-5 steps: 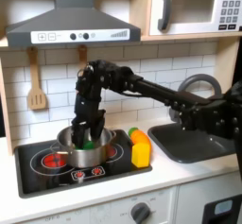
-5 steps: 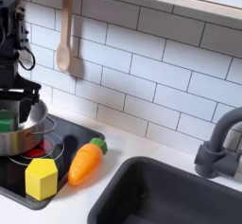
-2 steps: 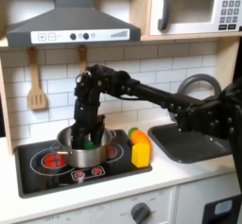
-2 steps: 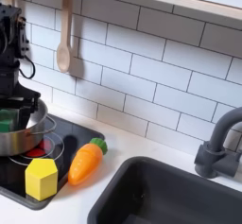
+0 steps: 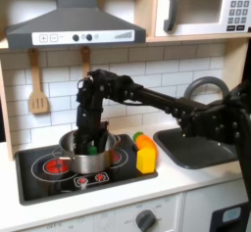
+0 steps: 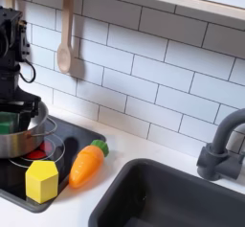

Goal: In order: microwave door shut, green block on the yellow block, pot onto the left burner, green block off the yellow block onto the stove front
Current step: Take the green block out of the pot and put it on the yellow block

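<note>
The microwave door (image 5: pixel 196 9) at the top right of the first exterior view lies flush with its case. The steel pot (image 5: pixel 84 156) (image 6: pixel 13 138) stands on the cooktop's right burner in the first exterior view. The green block (image 5: pixel 90 150) (image 6: pixel 6 124) lies inside it. My gripper (image 5: pixel 91 136) (image 6: pixel 13 104) hangs open and reaches down into the pot just over the green block. The yellow block (image 5: pixel 147 161) (image 6: pixel 41 181) stands upright at the cooktop's edge, apart from the pot. The left burner (image 5: pixel 44 164) is bare. The stove front (image 5: pixel 88 182) carries red dials.
An orange carrot (image 5: pixel 143 141) (image 6: pixel 86 164) lies behind the yellow block. A wooden spoon (image 5: pixel 37 89) (image 6: pixel 64 34) hangs on the tiled wall. A dark sink (image 5: pixel 201 146) (image 6: pixel 172 197) with a grey tap (image 6: pixel 222 145) lies beside the cooktop. The range hood (image 5: pixel 74 25) overhangs the stove.
My gripper has moved a little lower into the pot in both exterior views. The pot, green block and yellow block have stayed where they were.
</note>
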Controlling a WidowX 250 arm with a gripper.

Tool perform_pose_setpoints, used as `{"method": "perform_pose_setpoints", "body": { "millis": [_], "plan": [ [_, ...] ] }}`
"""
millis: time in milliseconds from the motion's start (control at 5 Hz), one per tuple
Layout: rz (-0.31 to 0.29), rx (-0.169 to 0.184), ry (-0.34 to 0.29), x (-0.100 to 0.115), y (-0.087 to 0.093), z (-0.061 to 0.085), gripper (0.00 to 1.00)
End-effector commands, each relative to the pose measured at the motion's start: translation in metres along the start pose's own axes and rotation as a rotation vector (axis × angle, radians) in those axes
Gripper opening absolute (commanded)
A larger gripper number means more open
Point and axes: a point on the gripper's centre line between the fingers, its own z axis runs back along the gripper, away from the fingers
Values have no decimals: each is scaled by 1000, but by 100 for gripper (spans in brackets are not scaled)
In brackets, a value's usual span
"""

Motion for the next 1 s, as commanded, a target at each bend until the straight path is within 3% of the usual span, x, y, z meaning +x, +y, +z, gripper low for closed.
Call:
{"method": "perform_pose_setpoints", "body": {
  "millis": [0, 400, 800],
  "plan": [
    [-11, 10, -20, 5, 2, 1, 0],
    [-15, 10, -38, 8, 3, 8, 0],
    [-30, -16, -39, 7, -3, 18, 0]
  ]
}}
